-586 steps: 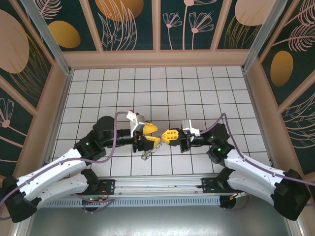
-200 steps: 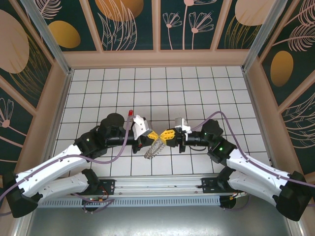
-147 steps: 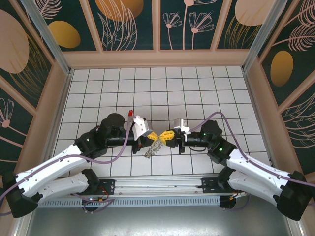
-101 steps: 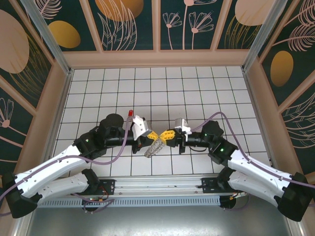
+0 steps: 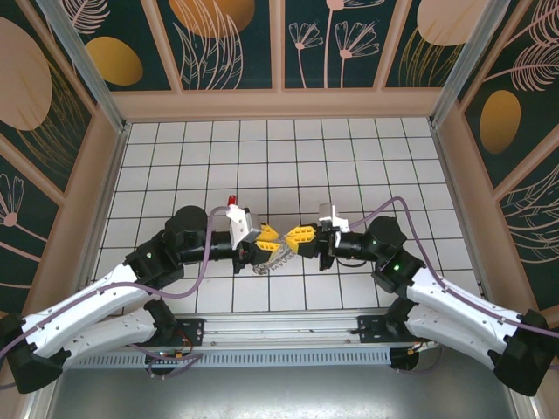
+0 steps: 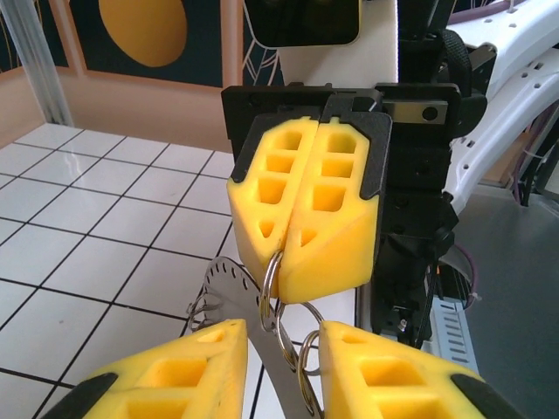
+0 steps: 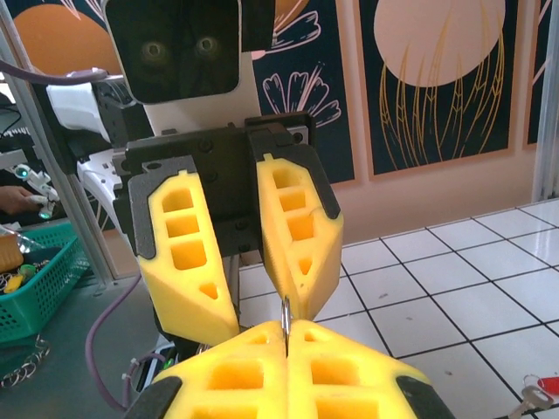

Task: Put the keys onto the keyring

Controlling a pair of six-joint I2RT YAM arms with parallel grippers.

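White tiled tabletop (image 5: 349, 157), walled on three sides by floral panels (image 5: 332, 44). The left arm (image 5: 96, 301) and right arm (image 5: 454, 301) reach inward from the near edge and meet nose to nose just near of the tabletop's middle.

Left claw (image 5: 266, 236): narrowly parted. The left wrist view (image 6: 281, 330) shows a clear gap between its yellow fingers, and the right wrist view (image 7: 262, 314) shows the same fingers standing apart. Whether they touch the metal hanging between them cannot be told.

Right claw (image 5: 301, 236): closed, its two yellow tips pressed together on a thin wire loop of the keyring, as seen from the left wrist (image 6: 279, 262) and from its own wrist (image 7: 286, 336).

Keyring (image 5: 275, 256): grey and toothed, hanging from the right claw's tips, clear of the tiles, between the two claws (image 6: 234, 292).

Key (image 5: 232, 202): red head, short grey shaft, lying on the tabletop on the far side of the left wrist, apart from the keyring (image 7: 543, 385).
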